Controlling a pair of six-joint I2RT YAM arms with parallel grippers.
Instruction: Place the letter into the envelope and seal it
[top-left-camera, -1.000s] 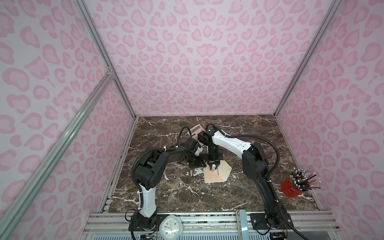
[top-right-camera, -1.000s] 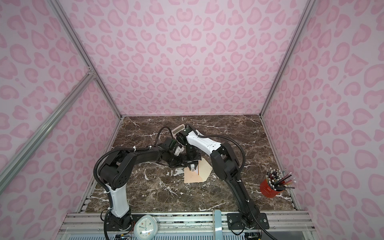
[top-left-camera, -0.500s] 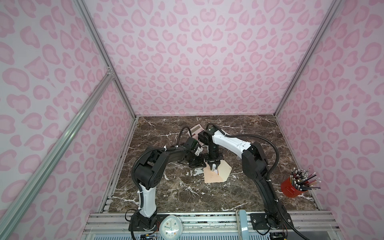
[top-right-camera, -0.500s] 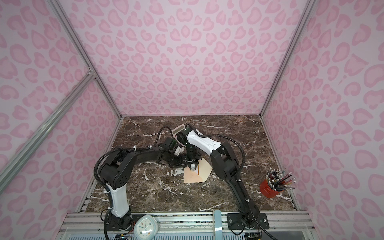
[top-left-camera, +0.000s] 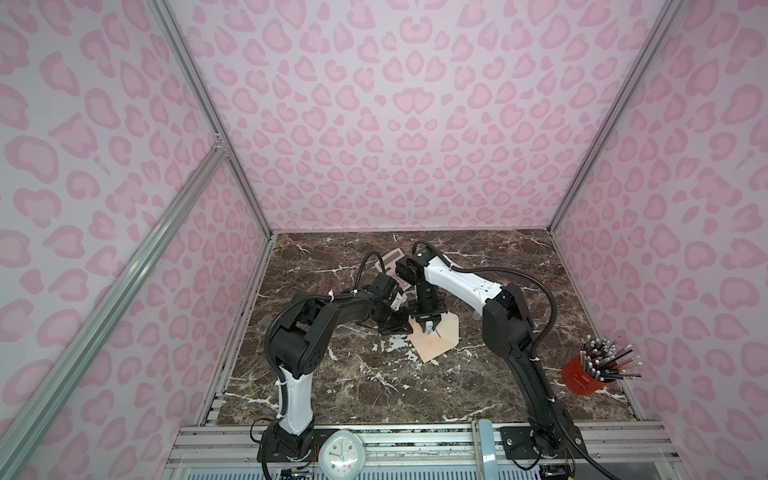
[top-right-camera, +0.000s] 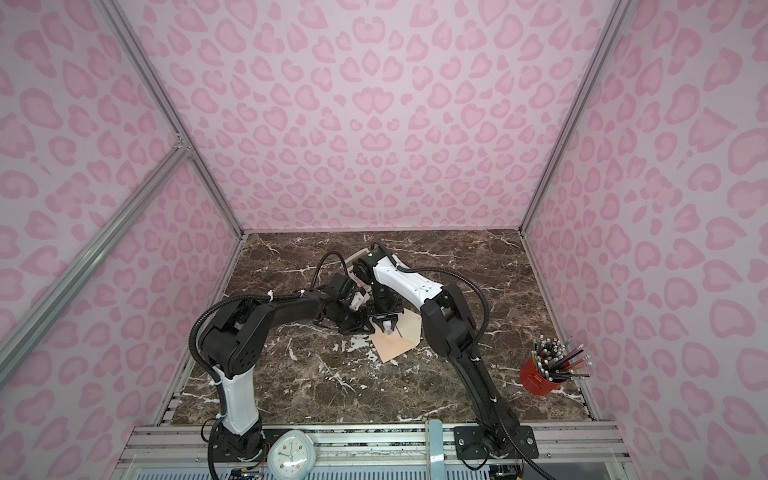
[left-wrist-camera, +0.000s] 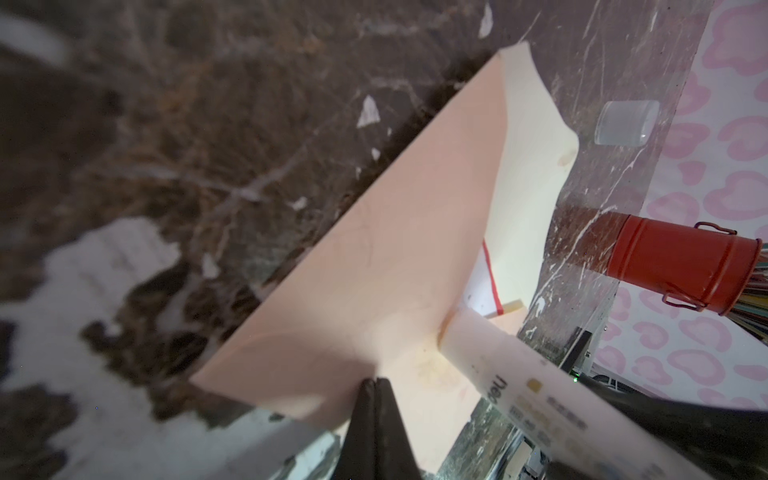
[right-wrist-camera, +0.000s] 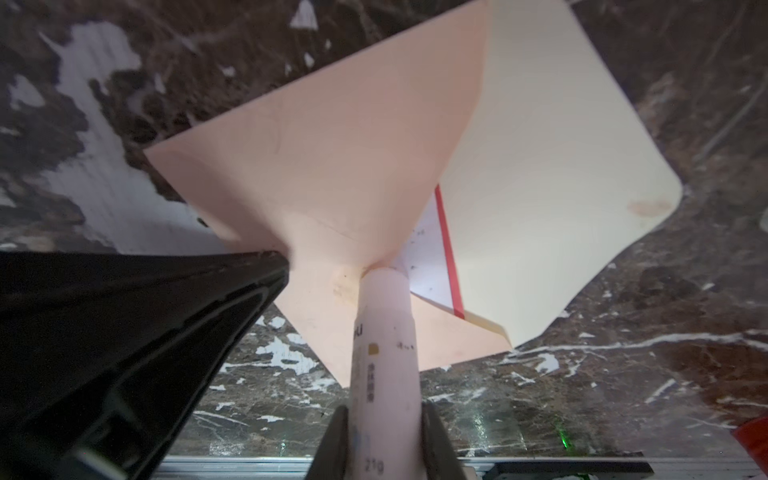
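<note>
Brown, white-veined marble tabletop lay under both arms, inside pink heart-spotted walls. On it, the right gripper was clamped narrowly round a pale pink plastic glue stick, whose tip pressed down on the peach-beige paper envelope at the mouth of its pocket. Just beside it the left gripper had its jaws closed together, tips resting on the envelope's edge. The white, red-edged paper letter sat inside the pocket with only a sliver showing at the mouth. The envelope's cream pointed flap lay open on the marble. Near the flap's tip stood a small clear cylinder, possibly the stick's cap. A pale pink-keyed calculator lay behind the arms. A red metal pencil cup stood well apart at the right edge.
</note>
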